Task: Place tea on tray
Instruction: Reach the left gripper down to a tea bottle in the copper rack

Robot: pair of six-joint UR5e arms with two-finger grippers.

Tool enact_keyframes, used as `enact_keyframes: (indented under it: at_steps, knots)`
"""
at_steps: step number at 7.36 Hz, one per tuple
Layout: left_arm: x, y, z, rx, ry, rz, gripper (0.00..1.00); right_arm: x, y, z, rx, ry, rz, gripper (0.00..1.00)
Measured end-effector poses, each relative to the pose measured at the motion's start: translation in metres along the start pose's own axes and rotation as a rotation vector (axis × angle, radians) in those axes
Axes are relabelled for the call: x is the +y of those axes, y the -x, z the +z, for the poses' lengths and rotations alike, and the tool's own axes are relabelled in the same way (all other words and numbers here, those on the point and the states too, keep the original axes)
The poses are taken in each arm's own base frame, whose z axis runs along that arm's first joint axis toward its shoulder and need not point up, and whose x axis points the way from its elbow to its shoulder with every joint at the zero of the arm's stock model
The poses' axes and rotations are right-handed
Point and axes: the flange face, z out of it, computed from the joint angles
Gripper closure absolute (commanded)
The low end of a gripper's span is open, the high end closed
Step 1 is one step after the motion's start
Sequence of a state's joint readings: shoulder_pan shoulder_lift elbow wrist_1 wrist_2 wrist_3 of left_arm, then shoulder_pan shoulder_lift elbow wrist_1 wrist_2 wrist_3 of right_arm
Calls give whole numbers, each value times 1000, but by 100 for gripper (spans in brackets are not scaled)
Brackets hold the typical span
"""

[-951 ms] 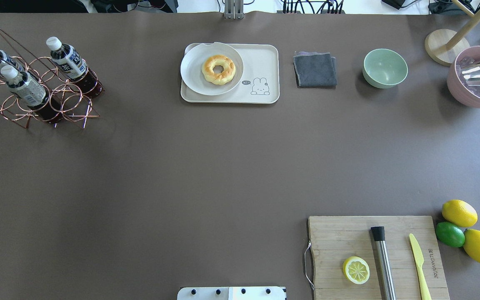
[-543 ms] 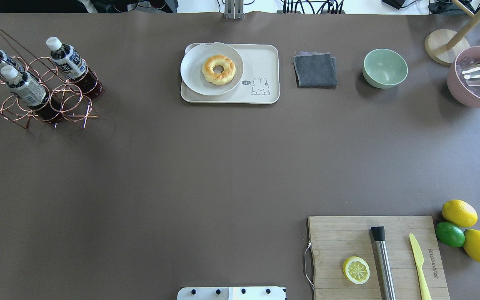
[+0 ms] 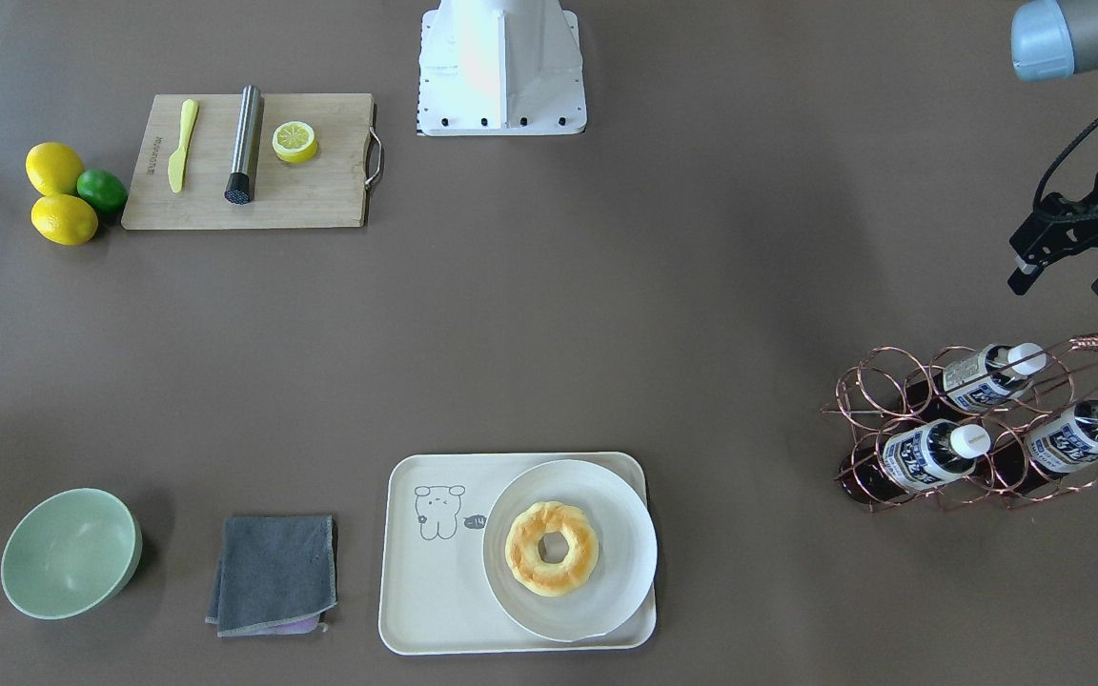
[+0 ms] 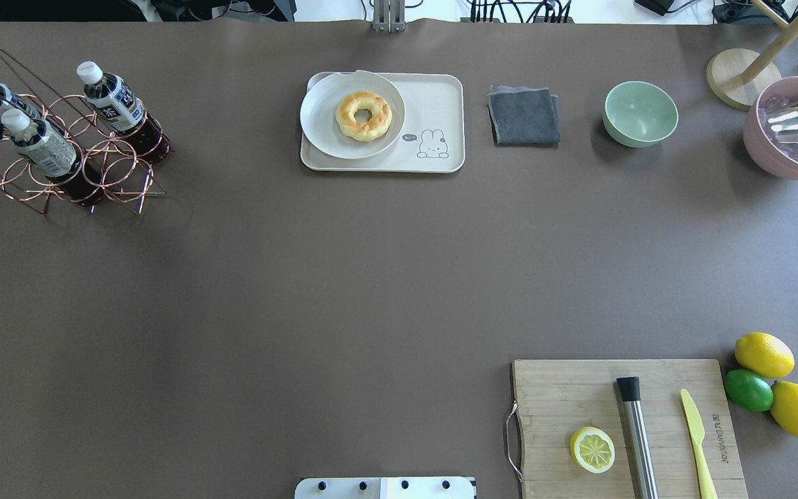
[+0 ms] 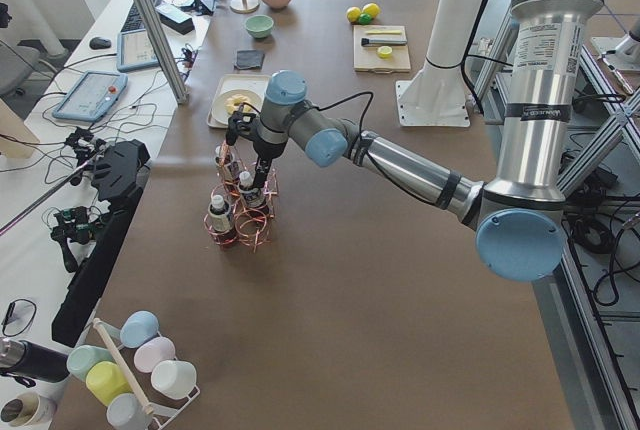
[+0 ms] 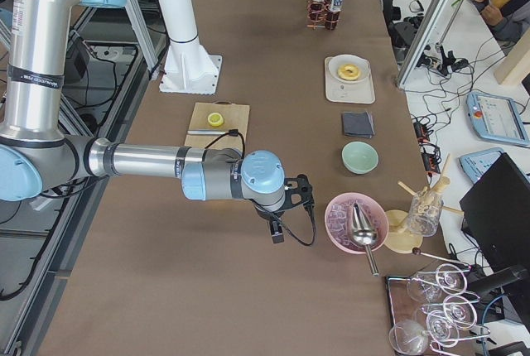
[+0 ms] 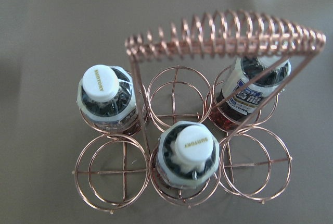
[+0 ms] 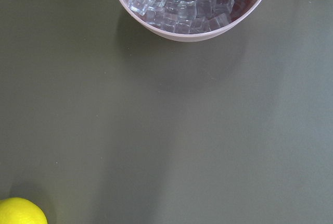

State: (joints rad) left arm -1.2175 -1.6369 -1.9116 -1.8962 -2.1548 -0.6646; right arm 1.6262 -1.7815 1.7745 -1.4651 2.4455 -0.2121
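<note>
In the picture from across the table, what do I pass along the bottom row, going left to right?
Green bowl → grey cloth → tray → copper rack holding the tea bottles.

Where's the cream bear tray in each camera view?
Front-facing: tray, bottom centre.
Overhead: tray, top centre.
Exterior left: tray, far, beyond the bottle rack.
Exterior right: tray, far, right of centre.
Left wrist: not in it.
Right wrist: not in it.
Landmark: the doughnut on a plate on it.

Bright, even light; soft shadows, sharp focus.
</note>
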Motion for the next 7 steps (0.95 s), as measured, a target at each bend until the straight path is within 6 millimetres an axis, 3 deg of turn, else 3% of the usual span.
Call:
enact_keyframes:
  at_steps: [2, 5, 6, 7]
  knots:
    - [-20, -12, 26, -15, -13, 20, 3, 2, -1, 1, 0, 2, -3, 0]
    - [-21, -25, 52, -50, -30, 60, 20, 3, 0, 3, -2, 6, -10, 0]
    - [-21, -24, 56, -55, -27, 63, 31, 3, 0, 3, -3, 6, -11, 0]
    - [-20, -22, 58, -57, -26, 63, 51, 3, 0, 3, -3, 6, -11, 0]
